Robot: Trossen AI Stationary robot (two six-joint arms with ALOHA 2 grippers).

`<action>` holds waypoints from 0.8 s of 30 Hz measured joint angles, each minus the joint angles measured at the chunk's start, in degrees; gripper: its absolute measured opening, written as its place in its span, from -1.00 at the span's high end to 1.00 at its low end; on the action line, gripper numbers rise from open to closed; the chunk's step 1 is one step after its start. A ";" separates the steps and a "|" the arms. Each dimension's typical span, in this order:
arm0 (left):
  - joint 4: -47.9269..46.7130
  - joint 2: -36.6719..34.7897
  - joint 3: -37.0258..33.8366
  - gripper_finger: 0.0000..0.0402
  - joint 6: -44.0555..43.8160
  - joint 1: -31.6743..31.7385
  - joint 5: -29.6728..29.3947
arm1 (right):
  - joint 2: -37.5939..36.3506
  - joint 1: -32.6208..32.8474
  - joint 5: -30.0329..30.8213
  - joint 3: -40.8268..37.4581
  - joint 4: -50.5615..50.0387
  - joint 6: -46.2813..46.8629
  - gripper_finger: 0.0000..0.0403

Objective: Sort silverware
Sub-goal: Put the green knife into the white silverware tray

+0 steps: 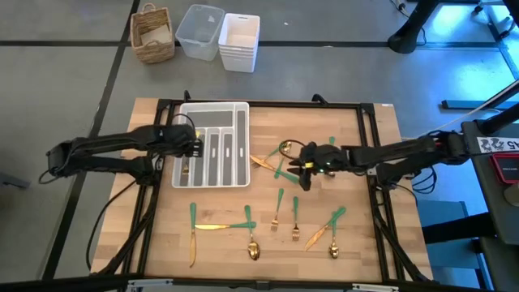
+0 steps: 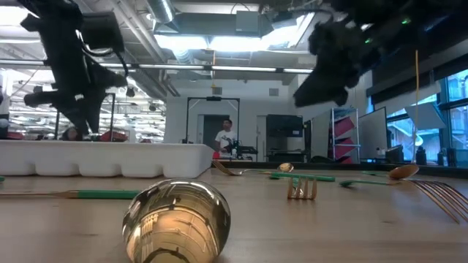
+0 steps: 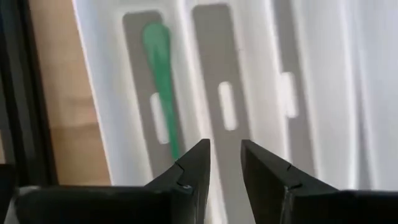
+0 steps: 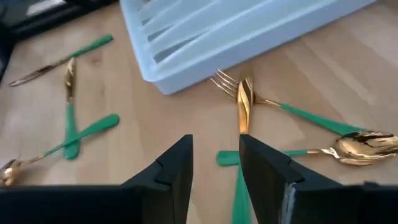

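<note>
Left gripper [image 1: 195, 146] hangs over the left side of the white cutlery tray [image 1: 212, 109], fingers parted with a narrow gap, nothing between them. One green-handled piece [image 3: 160, 87] already lies in the tray's leftmost compartment, long axis running along the slot; its head is visible beside the gripper.

Right gripper [image 1: 306, 166] is held well above a cluster of silverware just right of the tray, fingers released and empty. In the right wrist view a gold-bladed knife [image 4: 242, 112] lies directly ahead of the finger gap, blade toward the tray, green handle running back between the fingers. A fork [image 4: 273, 104] crosses just beyond it, tines touching or nearly touching the tray's corner, handle angled away. A spoon [image 4: 360, 146] lies beside that, bowl away from the tray.

Rest of the silverware is scattered on the wooden bench [image 1: 365, 243] toward the near edge: a knife [image 1: 193, 235] lying lengthwise, handle toward the tray; another knife [image 1: 223, 226] crosswise; a spoon [image 1: 252, 239] and two forks [image 1: 276, 212] with handles pointing toward the tray.
</note>
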 joint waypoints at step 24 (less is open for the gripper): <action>0.42 -7.55 0.05 0.59 1.84 0.00 -0.24 | 37.91 -4.15 -3.97 37.35 -31.26 -9.26 0.34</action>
